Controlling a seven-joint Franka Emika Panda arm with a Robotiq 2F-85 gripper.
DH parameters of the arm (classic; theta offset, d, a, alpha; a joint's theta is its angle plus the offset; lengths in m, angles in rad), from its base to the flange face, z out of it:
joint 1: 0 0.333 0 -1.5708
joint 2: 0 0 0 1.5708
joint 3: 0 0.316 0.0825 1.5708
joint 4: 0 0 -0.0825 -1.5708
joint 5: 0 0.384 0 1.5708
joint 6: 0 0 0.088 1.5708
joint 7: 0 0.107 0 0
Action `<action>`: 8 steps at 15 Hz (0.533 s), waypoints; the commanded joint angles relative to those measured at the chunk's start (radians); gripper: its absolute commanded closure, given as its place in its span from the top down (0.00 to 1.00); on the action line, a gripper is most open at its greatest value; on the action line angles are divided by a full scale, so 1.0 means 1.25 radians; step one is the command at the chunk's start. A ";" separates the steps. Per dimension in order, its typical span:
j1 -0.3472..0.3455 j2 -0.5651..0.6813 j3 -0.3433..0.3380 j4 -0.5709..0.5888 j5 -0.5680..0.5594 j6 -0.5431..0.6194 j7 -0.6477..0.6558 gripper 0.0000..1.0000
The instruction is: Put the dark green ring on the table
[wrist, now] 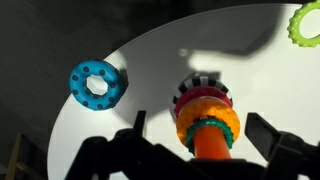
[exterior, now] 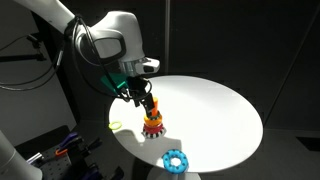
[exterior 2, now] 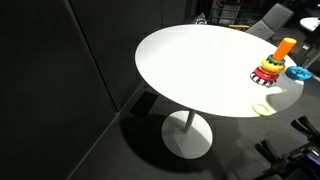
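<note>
Over the ring stack [exterior: 152,124] near the table [exterior: 220,110] edge, my end effector [wrist: 197,122] hangs wide open w/ nothing in it. Fingers [wrist: 270,138] sit at 9 and 3 o'clock of the orange peg [wrist: 208,148] in wrist view, clear of the rings afaict.

Dark green ring [wrist: 200,126] is threaded on the peg, looks like the top one of the stack, not on the table yet. Light blue ring [wrist: 97,83] lies flat on the table at ~10 o'clock from the stack, yellow-green ring [wrist: 306,22] at ~2 o'clock, both well apart from it.

Step in hand, imo: pre-grasp, centred over the stack, no contact.

Next move needs:
- Descend till pads are level w/ the green ring only.
- Close on its rim across 9–3.
- Lift straight up along the peg till it clears the tip.
- Translate to bare table and set down.

Risks: rings are thin and packed tight, so going too low grabs the one under it too. An off-axis lift could bind on the peg or tip the stack. Can't read my exact height above the ring from wrist view.
</note>
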 commanded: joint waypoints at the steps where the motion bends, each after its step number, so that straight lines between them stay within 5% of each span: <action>1: 0.001 0.005 -0.003 -0.001 -0.015 0.004 0.012 1.00; 8: 0.001 0.085 -0.004 0.009 -0.022 0.096 0.040 1.00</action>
